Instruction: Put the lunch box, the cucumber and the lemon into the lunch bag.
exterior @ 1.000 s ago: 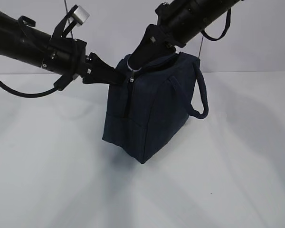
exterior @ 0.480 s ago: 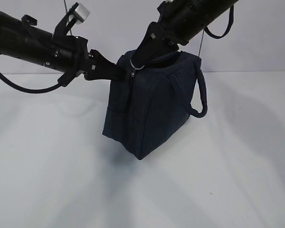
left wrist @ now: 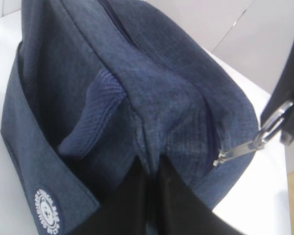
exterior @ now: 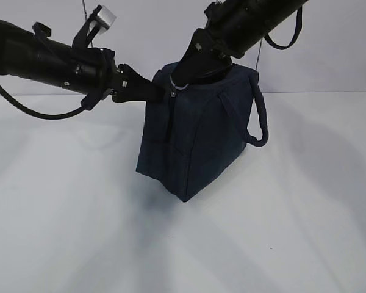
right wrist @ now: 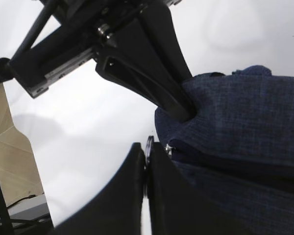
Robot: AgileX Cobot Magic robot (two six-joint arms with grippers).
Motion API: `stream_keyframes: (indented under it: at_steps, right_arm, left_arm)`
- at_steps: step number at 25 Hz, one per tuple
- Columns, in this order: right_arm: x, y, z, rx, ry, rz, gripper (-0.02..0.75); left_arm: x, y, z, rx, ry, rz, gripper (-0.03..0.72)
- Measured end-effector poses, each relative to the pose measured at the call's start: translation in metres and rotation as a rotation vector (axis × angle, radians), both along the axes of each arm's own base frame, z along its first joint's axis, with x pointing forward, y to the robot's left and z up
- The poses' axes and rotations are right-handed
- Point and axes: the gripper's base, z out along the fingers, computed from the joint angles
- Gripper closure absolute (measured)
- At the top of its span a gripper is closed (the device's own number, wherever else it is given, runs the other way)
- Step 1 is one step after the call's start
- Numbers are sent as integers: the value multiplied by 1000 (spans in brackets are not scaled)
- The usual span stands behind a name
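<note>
lunch bag [exterior: 195, 140] stands on the tabletop [exterior: 79, 232], unzipped. our left jaws [exterior: 161, 93] pinch its cloth; our right jaws [exterior: 178, 82] squeeze the ring pull [left wrist: 274, 120]. next we slide the zipper closed.

One bag [exterior: 195, 140] on one table [exterior: 61, 213]. Two handles visible on it, one ring pull [left wrist: 273, 121]. Two grippers present: left [exterior: 157, 93], right [exterior: 182, 76].
</note>
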Motion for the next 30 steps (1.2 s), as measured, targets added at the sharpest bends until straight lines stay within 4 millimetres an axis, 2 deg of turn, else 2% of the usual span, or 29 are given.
stream_keyframes:
  at_steps: [8, 21, 30]
  right_arm:
    - [6, 1, -1, 17, -37, -32, 730]
    - [17, 1, 1, 34, -133, -106, 730]
    - [21, -5, -2, -38, -167, -141, 730]
  left_arm:
    - [4, -1, -8, -20, 23, 20, 688]
    - [5, -1, -9, -21, 22, 31, 683]
    - [6, 0, -10, -7, 17, 34, 682]
